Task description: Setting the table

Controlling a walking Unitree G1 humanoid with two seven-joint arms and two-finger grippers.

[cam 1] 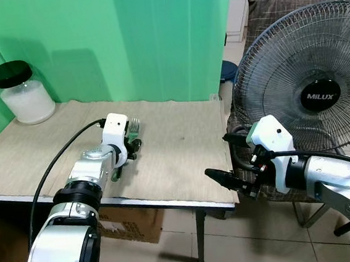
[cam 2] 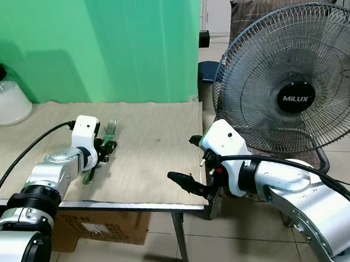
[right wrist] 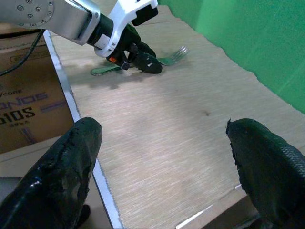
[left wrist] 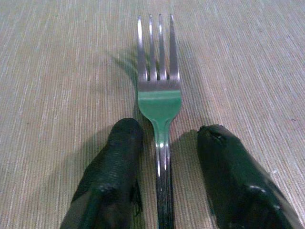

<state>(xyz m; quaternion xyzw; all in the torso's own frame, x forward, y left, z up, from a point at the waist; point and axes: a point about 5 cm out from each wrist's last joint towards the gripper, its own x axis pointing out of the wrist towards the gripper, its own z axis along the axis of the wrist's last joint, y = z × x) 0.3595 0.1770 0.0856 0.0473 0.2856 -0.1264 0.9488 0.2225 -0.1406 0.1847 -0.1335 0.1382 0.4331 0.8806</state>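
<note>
Spread left gripper (left wrist: pixel 164 143) straddling silver metal fork (left wrist: pixel 159 95) on beige cloth-covered table (cam 1: pixel 178 161), black-lidded glass jar (cam 1: pixel 22 93) well behind, spread right gripper (right wrist: pixel 162 157) off the table's edge beside black Milux fan (cam 1: pixel 313 80).

One fork (left wrist: pixel 159 100) lying on one table (cam 1: pixel 185 167), on one beige cloth (cam 2: pixel 159 157). One glass jar (cam 1: pixel 24 93) with black lid standing at far left corner. One electric fan (cam 1: pixel 315 86) standing beside table. Two cardboard boxes (right wrist: pixel 24 114) sitting under table. Two grippers showing: left gripper (left wrist: pixel 164 157) and right gripper (right wrist: pixel 162 162), each spreading two black fingers. One green backdrop (cam 1: pixel 123 43) hanging behind table. One black cable (cam 1: pixel 59 154) running along left arm.
</note>
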